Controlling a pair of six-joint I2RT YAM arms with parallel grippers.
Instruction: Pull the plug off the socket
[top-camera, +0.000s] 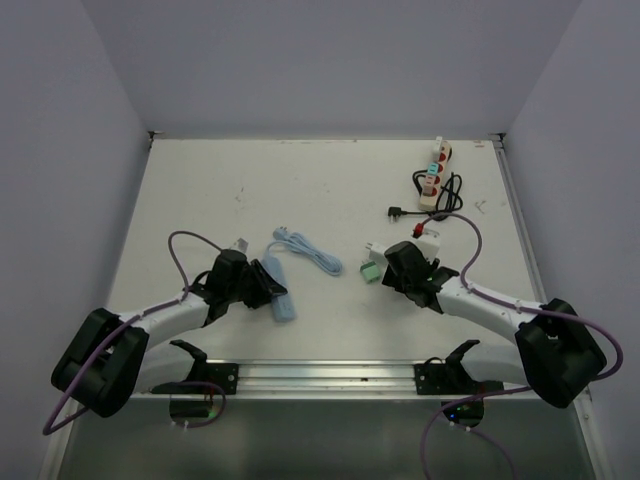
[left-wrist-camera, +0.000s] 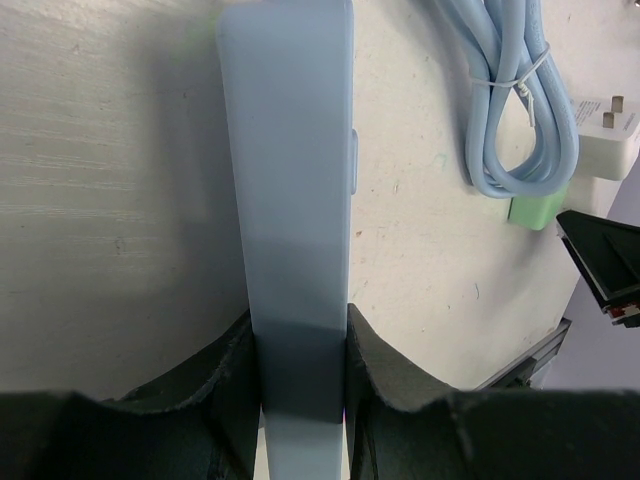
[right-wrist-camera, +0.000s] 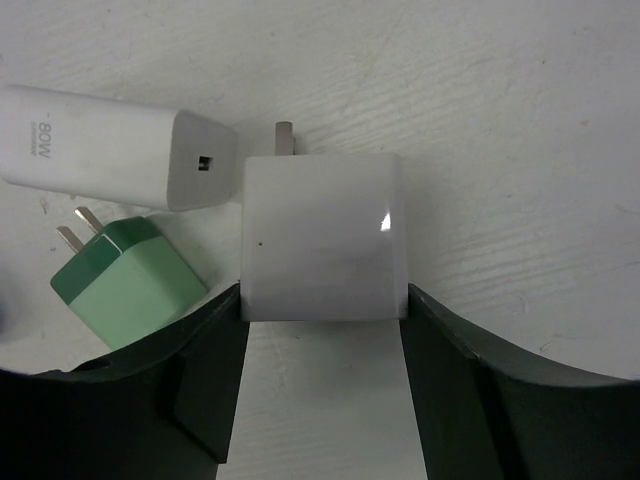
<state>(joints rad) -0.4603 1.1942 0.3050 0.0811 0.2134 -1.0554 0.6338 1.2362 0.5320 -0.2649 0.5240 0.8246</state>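
My left gripper (top-camera: 268, 286) (left-wrist-camera: 298, 335) is shut on a long light-blue socket bar (top-camera: 284, 303) (left-wrist-camera: 290, 150), which lies flat on the table. Nothing is plugged into the far end that shows. My right gripper (top-camera: 388, 262) (right-wrist-camera: 324, 300) has its fingertips against the near corners of a square white plug (right-wrist-camera: 322, 235). The plug rests on the table with one metal prong showing at its far side. The plug and the blue socket bar are well apart.
A white 80W charger (right-wrist-camera: 100, 145) and a green adapter (right-wrist-camera: 125, 280) (top-camera: 368, 270) lie just left of the plug. A coiled light-blue cable (top-camera: 310, 255) (left-wrist-camera: 520, 110) lies between the arms. A white power strip (top-camera: 436, 172) with a black cable (top-camera: 450, 195) sits back right.
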